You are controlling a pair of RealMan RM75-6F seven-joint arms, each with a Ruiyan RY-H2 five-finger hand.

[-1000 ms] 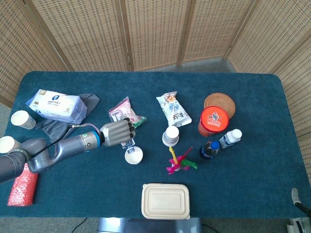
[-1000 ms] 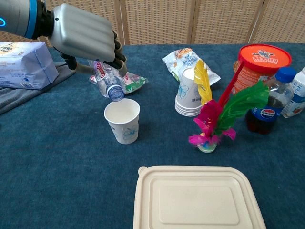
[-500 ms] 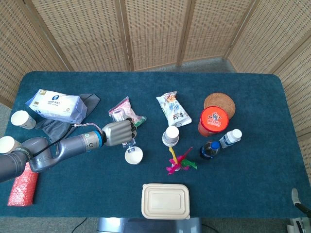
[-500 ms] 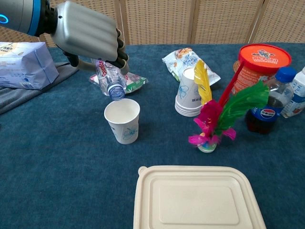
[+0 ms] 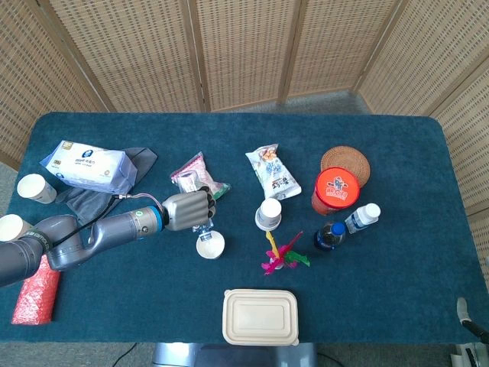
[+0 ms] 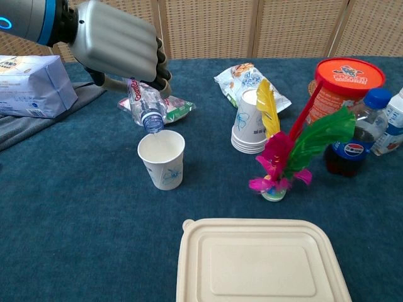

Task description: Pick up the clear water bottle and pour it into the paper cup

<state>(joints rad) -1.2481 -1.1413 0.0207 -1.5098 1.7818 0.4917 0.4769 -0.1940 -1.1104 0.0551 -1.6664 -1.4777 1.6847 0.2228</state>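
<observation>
snack packet (image 6: pixel 176 106) behind paper cup (image 6: pixel 162 159), cup stack (image 6: pixel 247 123) right

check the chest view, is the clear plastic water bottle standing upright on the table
No, the left hand holds the clear plastic water bottle tilted, mouth down over the white paper cup.

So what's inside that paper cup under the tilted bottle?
The paper cup shows only a white inner wall; its bottom is hidden. The bottle mouth hangs over its rim, held by the left hand.
</observation>
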